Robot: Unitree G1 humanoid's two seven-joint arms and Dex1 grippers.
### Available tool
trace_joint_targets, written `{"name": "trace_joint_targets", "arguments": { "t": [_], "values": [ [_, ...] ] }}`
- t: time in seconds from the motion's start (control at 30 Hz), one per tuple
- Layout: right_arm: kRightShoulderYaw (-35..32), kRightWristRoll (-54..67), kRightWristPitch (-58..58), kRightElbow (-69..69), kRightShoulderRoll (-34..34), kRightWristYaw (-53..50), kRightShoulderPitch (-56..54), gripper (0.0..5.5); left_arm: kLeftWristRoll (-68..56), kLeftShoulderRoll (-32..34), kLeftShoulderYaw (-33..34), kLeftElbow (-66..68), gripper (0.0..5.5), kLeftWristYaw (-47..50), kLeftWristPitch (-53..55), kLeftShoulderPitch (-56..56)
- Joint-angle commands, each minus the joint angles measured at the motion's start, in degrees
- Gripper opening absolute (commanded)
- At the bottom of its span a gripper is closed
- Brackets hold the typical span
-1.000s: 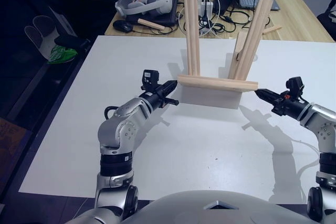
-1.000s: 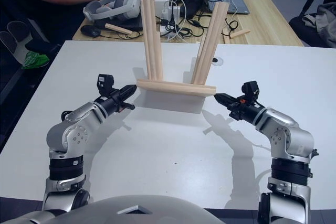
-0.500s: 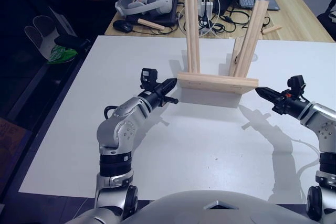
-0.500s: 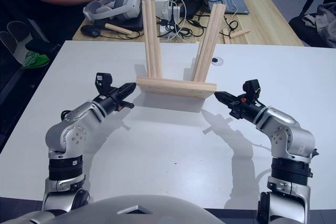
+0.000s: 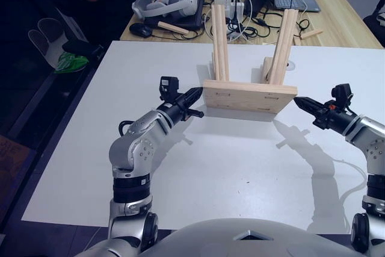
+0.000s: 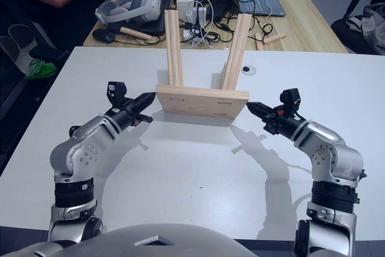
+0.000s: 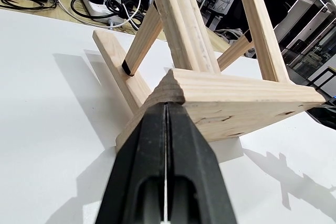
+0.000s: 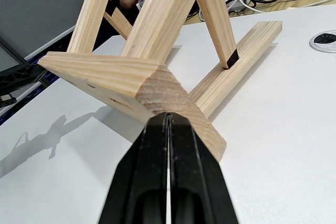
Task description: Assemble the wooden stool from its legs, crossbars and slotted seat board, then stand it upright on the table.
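The stool (image 5: 249, 82) appears fully assembled, its legs (image 5: 219, 40) and crossbars (image 7: 140, 40) joined to the seat board (image 6: 201, 102). It sits tipped at mid-tabletop (image 5: 210, 173) with legs pointing up and away, so standing it upright is not yet done. The left tool (image 5: 195, 94) and right tool (image 5: 299, 102), fingers together, press the board's opposite ends. The board hides where the stool's rear meets the tabletop.

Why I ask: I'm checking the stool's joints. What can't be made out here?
- Eye views: where the legs enter the seat, hidden behind it.
- Wrist views: leg ends, cut off by the top edge.
- Wrist views: exact contact of the left gripper and right gripper with the seat, covered by their tips.
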Motion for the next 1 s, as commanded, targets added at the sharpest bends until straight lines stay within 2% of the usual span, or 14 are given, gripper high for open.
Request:
{"name": "trace_joint_targets", "arguments": {
  "t": [0.03,0.5,0.67,0.8,0.9,1.0],
  "values": [
    [5.11,6.5,1.42,-3.92,5.04,3.6,-3.69,0.0,-7.25,-5.37,-7.2,-1.21,0.03,-5.79,3.09,-2.05],
    [3.66,5.74,-0.02,-3.03,5.34,1.98,-2.83,0.0,-5.99,-4.8,-6.69,-0.49,0.03,-4.91,2.74,-1.97],
    [-3.33,6.79,-1.74,-0.44,4.89,-0.25,-0.19,0.0,-5.78,0.02,-1.95,-0.55,0.03,-5.11,2.91,-1.89],
    [-9.34,7.98,-1.84,-0.13,1.63,-0.59,4.92,0.0,-7.29,7.6,4.47,-0.23,0.03,-6.63,4.62,-2.36],
    [-10.65,7.68,-3.14,1.18,0.3,-0.96,7.53,0.0,-7.13,10.8,6.2,1.29,0.03,-6.75,4.76,-2.9],
    [-9.65,6.35,-5.09,2.79,0.48,-1.66,8.56,0.0,-5.47,10.79,4.19,2.14,0.03,-4.51,5.19,-3.38]
  ]
}}
